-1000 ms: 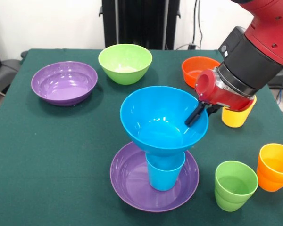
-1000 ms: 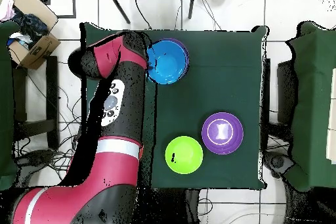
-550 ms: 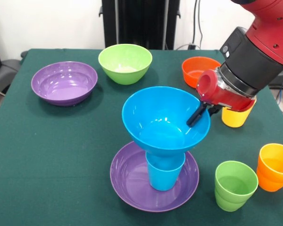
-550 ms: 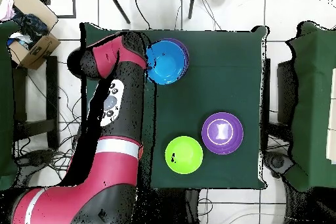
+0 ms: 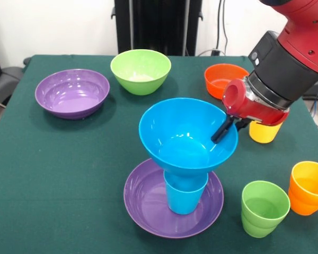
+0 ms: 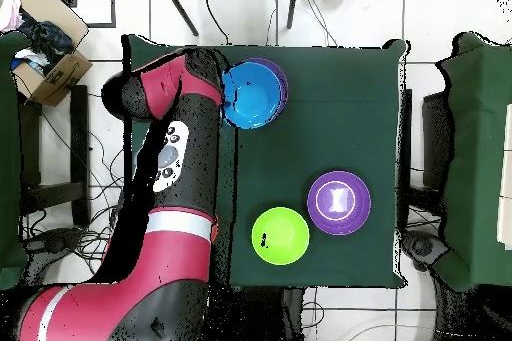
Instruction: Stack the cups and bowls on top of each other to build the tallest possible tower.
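In the front view the tower is a wide purple bowl (image 5: 143,211) with a blue cup (image 5: 185,197) upright in it. A deep blue bowl (image 5: 180,135) is held just above that cup's mouth, tilted a little. My gripper (image 5: 225,128) comes in from the right and is shut on the blue bowl's right rim, with one black finger (image 5: 220,132) inside the bowl. From overhead the blue bowl (image 6: 255,95) covers most of the purple base (image 6: 282,73), and the arm hides the gripper.
A second purple bowl (image 5: 71,92) and a light green bowl (image 5: 140,70) sit at the far left, an orange bowl (image 5: 220,79) behind the gripper. A yellow cup (image 5: 265,132) stands under the wrist. A green cup (image 5: 264,207) and an orange cup (image 5: 309,188) stand near right.
The gripper and the blue bowl it holds have shifted slightly to the right in the front view. Everything else is where it was.
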Robot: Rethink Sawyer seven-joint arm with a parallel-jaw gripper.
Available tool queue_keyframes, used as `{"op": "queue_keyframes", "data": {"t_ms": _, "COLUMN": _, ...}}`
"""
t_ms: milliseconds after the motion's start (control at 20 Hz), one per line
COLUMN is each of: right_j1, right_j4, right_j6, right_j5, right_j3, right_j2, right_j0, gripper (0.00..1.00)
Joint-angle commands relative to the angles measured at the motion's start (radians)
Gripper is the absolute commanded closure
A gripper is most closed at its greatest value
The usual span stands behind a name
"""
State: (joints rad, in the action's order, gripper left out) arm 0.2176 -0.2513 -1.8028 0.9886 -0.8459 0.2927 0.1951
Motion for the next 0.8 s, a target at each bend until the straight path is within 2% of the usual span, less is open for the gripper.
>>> {"op": "queue_keyframes", "data": {"t_ms": 50, "right_j1": -0.010, "right_j4": -0.005, "right_j6": 0.098, "right_j5": 0.007, "right_j3": 0.002, "right_j2": -0.138, "right_j0": -0.001, "gripper": 1.00}}
{"op": "queue_keyframes", "data": {"t_ms": 500, "right_j1": -0.011, "right_j4": -0.006, "right_j6": 0.113, "right_j5": -0.002, "right_j3": 0.002, "right_j2": -0.157, "right_j0": -0.007, "gripper": 1.00}}
{"op": "queue_keyframes", "data": {"t_ms": 800, "right_j1": -0.040, "right_j4": -0.014, "right_j6": 0.153, "right_j5": 0.028, "right_j3": 0.067, "right_j2": -0.167, "right_j0": -0.018, "gripper": 1.00}}
